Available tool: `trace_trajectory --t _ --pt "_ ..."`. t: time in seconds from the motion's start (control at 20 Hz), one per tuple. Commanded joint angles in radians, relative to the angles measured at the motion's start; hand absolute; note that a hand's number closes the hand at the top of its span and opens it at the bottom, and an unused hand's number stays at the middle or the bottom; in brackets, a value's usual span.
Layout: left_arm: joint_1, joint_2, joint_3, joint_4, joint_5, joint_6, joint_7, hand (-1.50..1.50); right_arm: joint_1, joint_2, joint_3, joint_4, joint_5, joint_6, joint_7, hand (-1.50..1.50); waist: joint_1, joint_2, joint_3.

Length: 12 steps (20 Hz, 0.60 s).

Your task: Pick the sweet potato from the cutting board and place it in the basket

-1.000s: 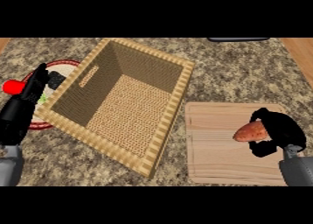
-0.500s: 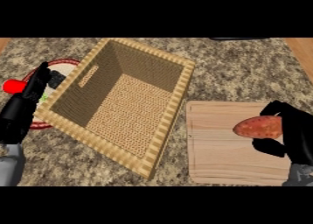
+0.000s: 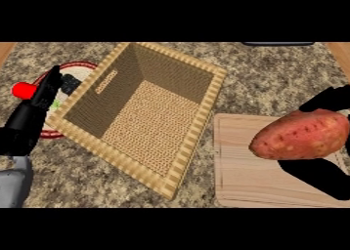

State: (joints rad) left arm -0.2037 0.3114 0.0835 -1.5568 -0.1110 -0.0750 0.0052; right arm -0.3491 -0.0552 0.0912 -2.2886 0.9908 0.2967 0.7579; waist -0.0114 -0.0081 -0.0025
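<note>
Speckled granite counter (image 3: 279, 78). Wicker basket (image 3: 199, 122) sits centre; its woven floor shows bare. Right of basket: wooden cutting board (image 3: 239, 180). Above the board, right hand (image 3: 329, 178) curls round the sweet potato (image 3: 300, 134). Left of basket, left hand (image 3: 33, 110) rests, fingers straight, over a red-rimmed plate (image 3: 52, 132).

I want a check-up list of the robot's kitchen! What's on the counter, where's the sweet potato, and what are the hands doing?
Surface: speckled stone counter, with wood strips at both far corners.
Job's things: sweet potato lifted above the cutting board; woven basket beside the board, nothing seen inside.
Clutter: red-rimmed plate partly behind the basket; small red object at its left; dark object at the far edge.
Hands: right hand curled round the sweet potato; left hand open, resting by the plate.
Cables: nothing seen.
Surroundings: nothing seen beyond the counter.
</note>
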Motion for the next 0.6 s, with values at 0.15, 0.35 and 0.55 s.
trace_trajectory --t 0.15,0.35,0.55 --pt "-0.018 -0.023 -0.027 0.041 -0.039 0.013 -0.031 0.0 -0.448 0.054 0.058 0.052 -0.115 0.17 0.338 1.5 0.017 0.004 -0.001" --pt "0.002 -0.037 -0.032 0.033 -0.03 0.006 -0.059 0.0 -0.665 0.055 0.057 0.246 -0.174 0.121 0.459 1.5 0.03 0.004 -0.001" --pt "-0.014 -0.011 -0.007 0.018 -0.017 -0.01 -0.019 0.0 -0.805 0.055 0.058 0.406 -0.226 0.057 0.512 1.5 0.034 0.003 0.0"
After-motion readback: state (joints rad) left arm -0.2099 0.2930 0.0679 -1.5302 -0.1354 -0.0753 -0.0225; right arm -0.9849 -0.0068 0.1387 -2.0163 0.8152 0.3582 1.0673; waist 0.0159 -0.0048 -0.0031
